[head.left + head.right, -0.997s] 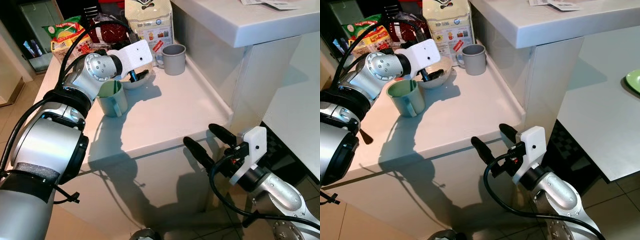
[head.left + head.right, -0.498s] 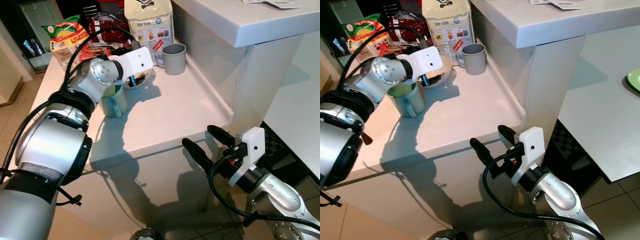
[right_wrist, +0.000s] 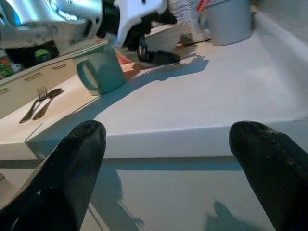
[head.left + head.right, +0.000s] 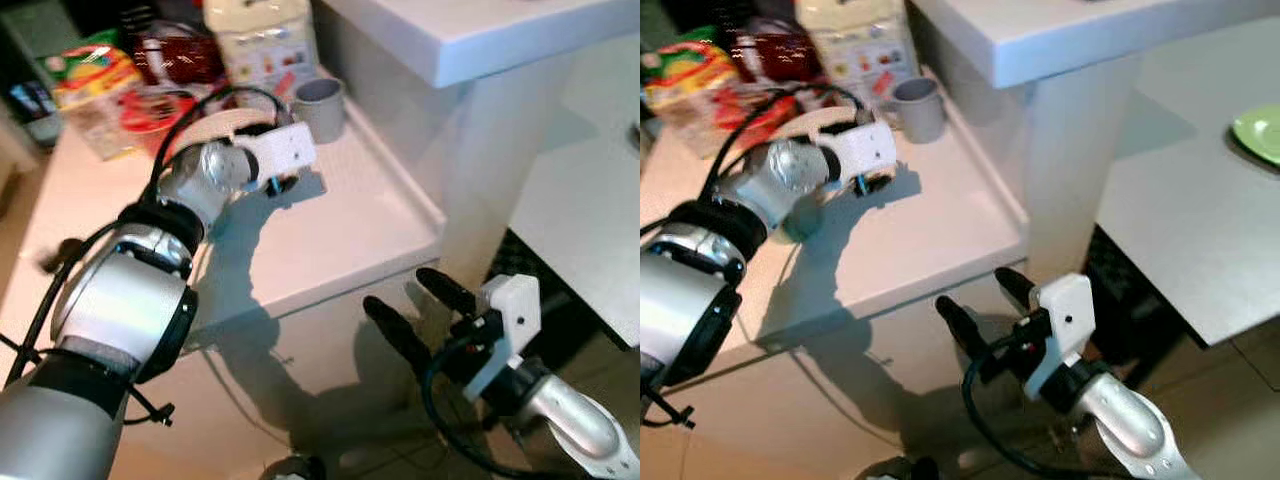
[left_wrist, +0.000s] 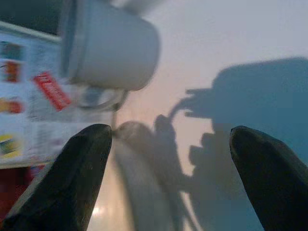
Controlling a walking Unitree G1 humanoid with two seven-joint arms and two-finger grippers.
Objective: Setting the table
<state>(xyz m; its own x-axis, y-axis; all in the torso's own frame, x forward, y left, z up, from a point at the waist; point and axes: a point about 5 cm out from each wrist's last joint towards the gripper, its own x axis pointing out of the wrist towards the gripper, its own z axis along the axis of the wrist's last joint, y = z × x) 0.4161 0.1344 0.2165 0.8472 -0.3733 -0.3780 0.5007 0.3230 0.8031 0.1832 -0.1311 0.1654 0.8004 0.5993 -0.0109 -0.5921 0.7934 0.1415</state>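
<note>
My left gripper (image 5: pixel 168 159) is open over the white counter (image 4: pixel 330 225), its fingers (image 5: pixel 79 180) spread either side of a white bowl's rim (image 5: pixel 144 192). The bowl (image 3: pixel 163 36) sits beside a green mug (image 3: pixel 98 72), and a grey mug (image 4: pixel 320 100) stands just beyond, in front of a flour bag (image 4: pixel 255 45). A fork and spoon (image 3: pixel 41 103) lie on the counter at its left side. My right gripper (image 4: pixel 420 315) hangs open and holds nothing, below the counter's front edge.
Food packets (image 4: pixel 95 85) crowd the back of the counter. A tall white block (image 4: pixel 500 60) borders its right side. To the right, a lower table (image 4: pixel 1200 230) carries a green plate (image 4: pixel 1260 130).
The head camera has swung and the picture is blurred. My left gripper stays at the bowl and my right gripper stays low in front of the counter.
</note>
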